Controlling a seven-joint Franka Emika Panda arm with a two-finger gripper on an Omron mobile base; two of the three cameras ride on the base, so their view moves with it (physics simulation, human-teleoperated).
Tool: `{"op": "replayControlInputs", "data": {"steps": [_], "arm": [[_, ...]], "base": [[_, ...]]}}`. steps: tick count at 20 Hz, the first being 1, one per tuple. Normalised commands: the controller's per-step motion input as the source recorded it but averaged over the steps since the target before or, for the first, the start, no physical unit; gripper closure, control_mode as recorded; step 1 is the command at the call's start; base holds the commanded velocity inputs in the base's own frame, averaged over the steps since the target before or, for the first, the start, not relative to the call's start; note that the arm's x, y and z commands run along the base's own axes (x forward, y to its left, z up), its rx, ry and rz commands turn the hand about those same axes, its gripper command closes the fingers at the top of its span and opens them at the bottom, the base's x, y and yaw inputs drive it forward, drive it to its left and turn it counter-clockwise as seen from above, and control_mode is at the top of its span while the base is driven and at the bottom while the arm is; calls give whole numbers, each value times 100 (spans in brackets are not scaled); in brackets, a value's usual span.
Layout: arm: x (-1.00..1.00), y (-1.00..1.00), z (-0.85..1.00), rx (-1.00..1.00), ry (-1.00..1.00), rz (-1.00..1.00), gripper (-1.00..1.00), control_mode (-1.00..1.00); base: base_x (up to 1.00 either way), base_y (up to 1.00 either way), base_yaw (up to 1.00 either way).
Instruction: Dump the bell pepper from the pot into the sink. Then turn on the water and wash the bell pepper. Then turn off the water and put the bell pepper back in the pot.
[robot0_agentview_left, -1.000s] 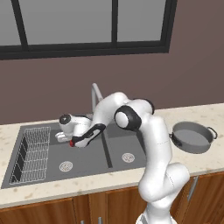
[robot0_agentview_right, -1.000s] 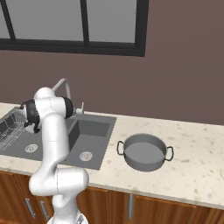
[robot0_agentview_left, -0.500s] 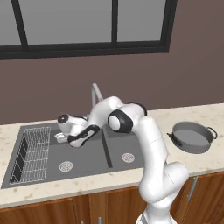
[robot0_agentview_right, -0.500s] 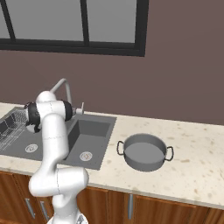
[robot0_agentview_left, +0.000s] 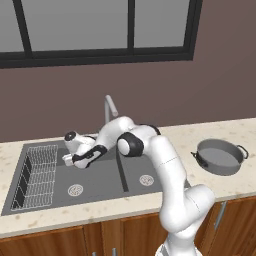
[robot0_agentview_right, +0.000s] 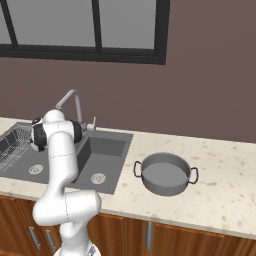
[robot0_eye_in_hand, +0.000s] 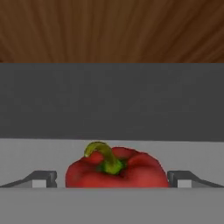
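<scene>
While the arm is reaching low from the lower right of the left base view, its gripper (robot0_agentview_left: 69, 160) is hanging inside the left basin of the dark grey sink (robot0_agentview_left: 100, 192), just beside the wire rack (robot0_agentview_left: 37, 175); from this side I cannot tell how the jaws are standing. A grey gooseneck faucet (robot0_agentview_left: 110, 106) is rising behind the arm, and the empty grey pot (robot0_agentview_left: 220, 156) is sitting well apart on the speckled counter (robot0_agentview_left: 210, 187) to the right

Seen from the right base view, the arm is bending over the sink (robot0_agentview_right: 107, 187) in front of the faucet (robot0_agentview_right: 69, 100), hiding the hand; the pot (robot0_agentview_right: 166, 173) is resting on the counter (robot0_agentview_right: 225, 200) just beside the sink's right edge, nothing inside it

Looking along the hand view, the two finger tips (robot0_eye_in_hand: 41, 178) are standing wide apart, and the red bell pepper (robot0_eye_in_hand: 116, 168) with its curled green stem is lying between them on the sink floor, facing the dark basin wall (robot0_eye_in_hand: 112, 100); whether the tips are touching it I cannot tell
</scene>
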Motion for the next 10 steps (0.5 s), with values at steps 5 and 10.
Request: {"op": "replayControlInputs", "data": {"steps": [5,10], "arm": [[24,2,-35,-3,11,0,100,-100],[13,4,-20,-2,13,0,100,-100]], "base": [[0,0,0],[0,0,0]]}}
